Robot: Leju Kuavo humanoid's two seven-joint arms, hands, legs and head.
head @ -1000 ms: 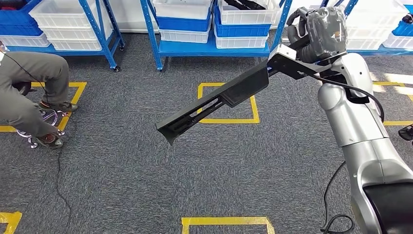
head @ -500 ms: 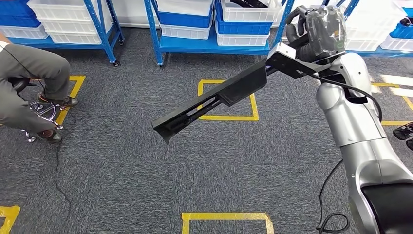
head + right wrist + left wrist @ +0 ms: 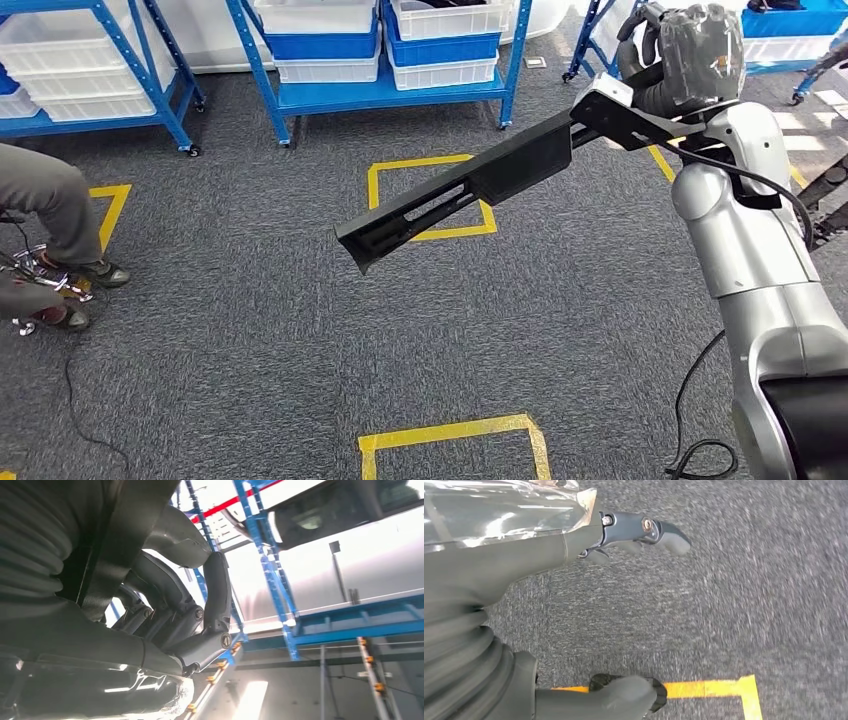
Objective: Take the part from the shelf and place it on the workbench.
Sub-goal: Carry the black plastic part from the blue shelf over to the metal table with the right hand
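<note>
A long black plastic part [image 3: 470, 190] hangs in the air over the carpet, slanting down toward the left in the head view. My right hand [image 3: 680, 60] grips its upper end, raised at the top right. In the right wrist view the curled fingers [image 3: 200, 610] wrap around the dark part [image 3: 125, 525]. My left hand [image 3: 624, 535] hangs over the grey carpet with its fingers spread and nothing in them.
Blue shelves [image 3: 380, 95] with white and blue bins [image 3: 440, 35] stand at the back. A seated person's legs [image 3: 45, 200] are at the left. Yellow tape squares [image 3: 430, 195] mark the carpet. A black cable [image 3: 690, 400] lies near my right side.
The whole view has swung: the shelves and floor squares have shifted left and tilted. The part stays in my right hand, now a little higher and further right in the picture.
</note>
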